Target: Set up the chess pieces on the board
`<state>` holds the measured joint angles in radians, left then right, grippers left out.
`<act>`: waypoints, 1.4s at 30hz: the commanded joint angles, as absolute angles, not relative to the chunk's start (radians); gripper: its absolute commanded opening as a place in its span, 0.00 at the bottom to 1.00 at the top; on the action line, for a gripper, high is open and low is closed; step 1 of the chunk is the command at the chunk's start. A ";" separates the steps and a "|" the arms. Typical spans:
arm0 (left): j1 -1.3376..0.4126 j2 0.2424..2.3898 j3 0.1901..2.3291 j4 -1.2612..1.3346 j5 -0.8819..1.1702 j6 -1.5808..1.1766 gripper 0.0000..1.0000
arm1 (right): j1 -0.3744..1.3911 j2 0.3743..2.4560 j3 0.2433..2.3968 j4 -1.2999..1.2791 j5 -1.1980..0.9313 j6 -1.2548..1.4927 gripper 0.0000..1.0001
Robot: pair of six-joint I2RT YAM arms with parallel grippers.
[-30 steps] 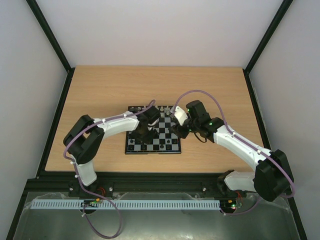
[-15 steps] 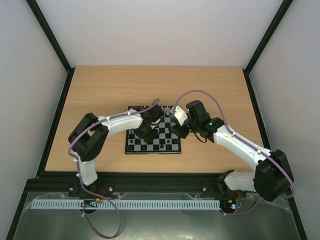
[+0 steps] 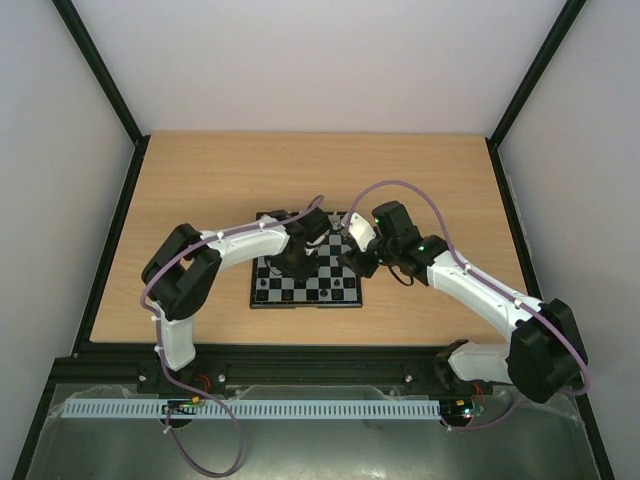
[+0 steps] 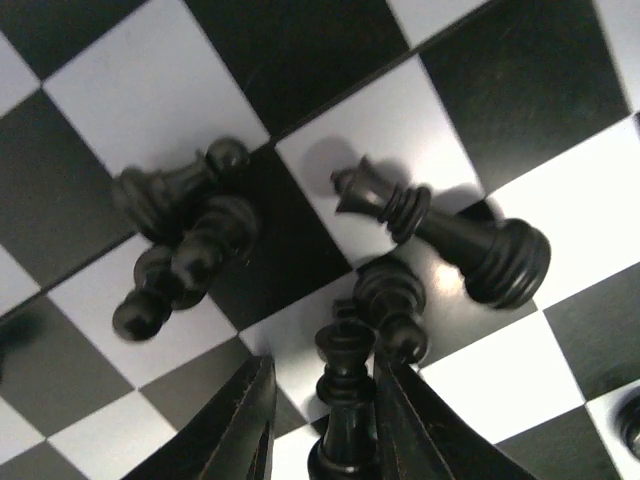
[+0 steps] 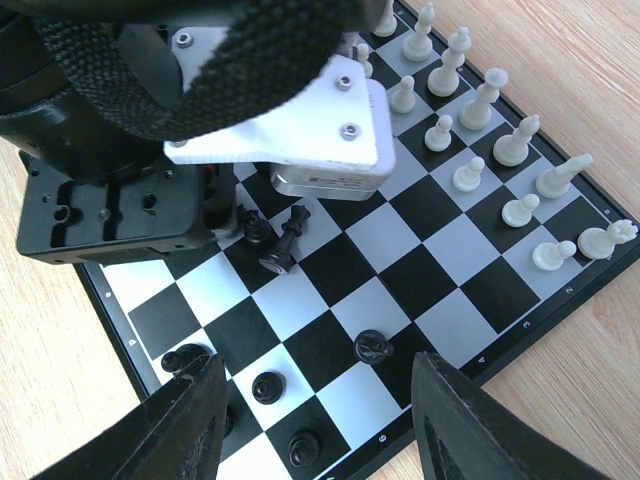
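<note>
The board lies mid-table, with both grippers over it. In the left wrist view, my left gripper stands slightly open around a black king. Its right finger is against the king, and a gap shows at the left finger. A black pawn stands just beyond the king, and a black queen lies toppled past it. Several black pieces lie in a heap to the left. My right gripper hangs open and empty above a black knight.
White pieces stand in two rows along the far side of the board. Black pawns stand near the board's corner. The left arm's wrist looms over a fallen black piece. Bare wooden table surrounds the board.
The left wrist has shifted a little to the right and farther across the board. The right arm has not moved.
</note>
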<state>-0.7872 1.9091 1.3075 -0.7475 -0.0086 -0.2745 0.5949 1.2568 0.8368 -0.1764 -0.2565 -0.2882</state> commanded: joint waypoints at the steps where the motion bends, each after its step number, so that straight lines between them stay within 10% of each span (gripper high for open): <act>1: -0.792 1.863 1.252 -0.802 -0.027 -0.274 0.28 | 0.594 1.244 0.825 -0.180 -0.259 -0.302 0.52; 29: -0.808 1.828 1.203 -0.769 -0.024 -0.268 0.13 | 0.583 1.231 0.850 -0.186 -0.260 -0.257 0.52; 42: -0.834 1.496 1.024 -0.345 0.054 -0.123 0.10 | 0.349 1.377 1.133 -0.445 -0.665 -0.073 0.50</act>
<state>-0.8143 1.6104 1.0805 -0.5186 0.0048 -0.1928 0.3756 1.3087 1.0672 -0.2893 -0.5095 -0.1421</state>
